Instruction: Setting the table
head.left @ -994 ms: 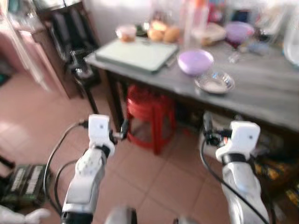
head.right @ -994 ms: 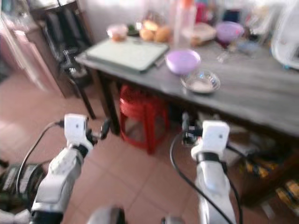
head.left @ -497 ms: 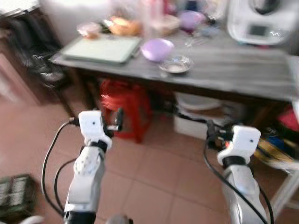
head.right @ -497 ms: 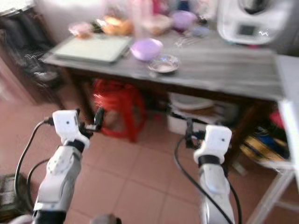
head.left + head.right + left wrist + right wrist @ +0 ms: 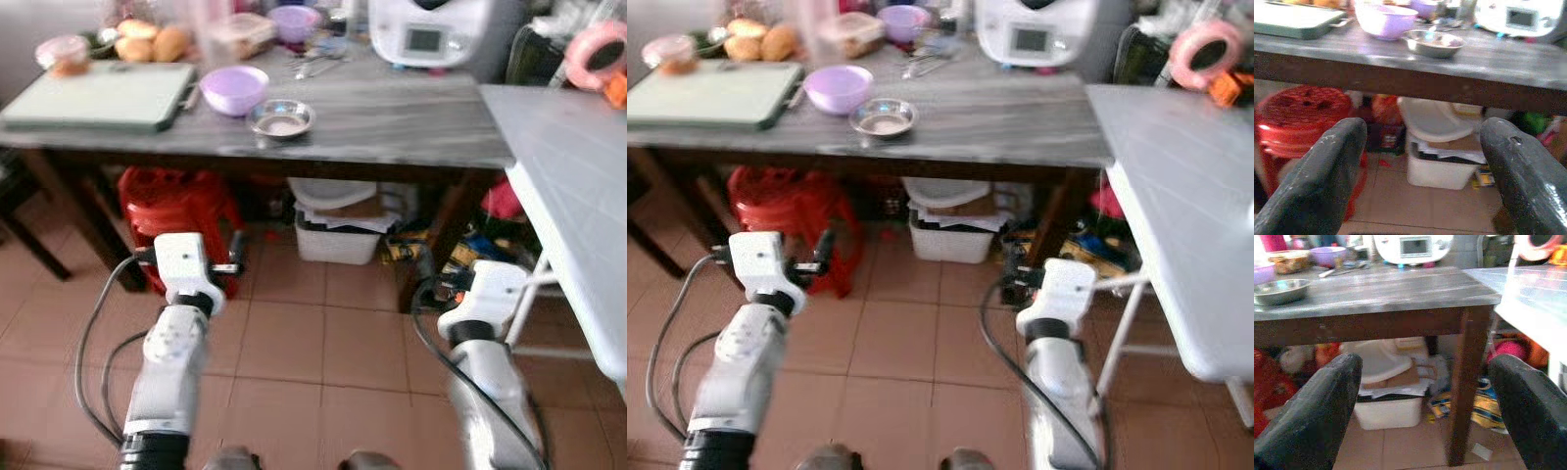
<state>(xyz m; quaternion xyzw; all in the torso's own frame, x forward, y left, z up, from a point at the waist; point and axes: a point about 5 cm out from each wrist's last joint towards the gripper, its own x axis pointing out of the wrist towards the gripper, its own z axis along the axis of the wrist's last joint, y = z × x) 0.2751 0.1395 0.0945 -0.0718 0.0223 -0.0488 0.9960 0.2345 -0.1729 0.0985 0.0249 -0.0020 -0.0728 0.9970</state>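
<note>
A grey wooden table point(image 5: 392, 117) stands ahead of me. On it sit a purple bowl point(image 5: 233, 88), a small metal bowl point(image 5: 280, 117), a pale green tray point(image 5: 93, 95), loose spoons point(image 5: 313, 67) and a second purple bowl point(image 5: 292, 20) at the back. My left gripper point(image 5: 1425, 127) is open and empty, held at about the height of the table's top, well short of the edge. My right gripper point(image 5: 1425, 362) is likewise open and empty, facing the table's right leg point(image 5: 1469, 382). Both arms are raised over the tiled floor.
A white appliance point(image 5: 423, 29) stands at the table's back. A white table point(image 5: 568, 166) juts in on the right, with a pink tape roll point(image 5: 598, 51) behind it. Under the grey table are a red stool point(image 5: 171, 211) and a white bin point(image 5: 338, 230). Bread and food containers point(image 5: 147, 41) sit at the far left.
The view has swung to the right and sharpened: the grey table now lies square ahead and the white table has come in on the right. Both arms keep their raised pose.
</note>
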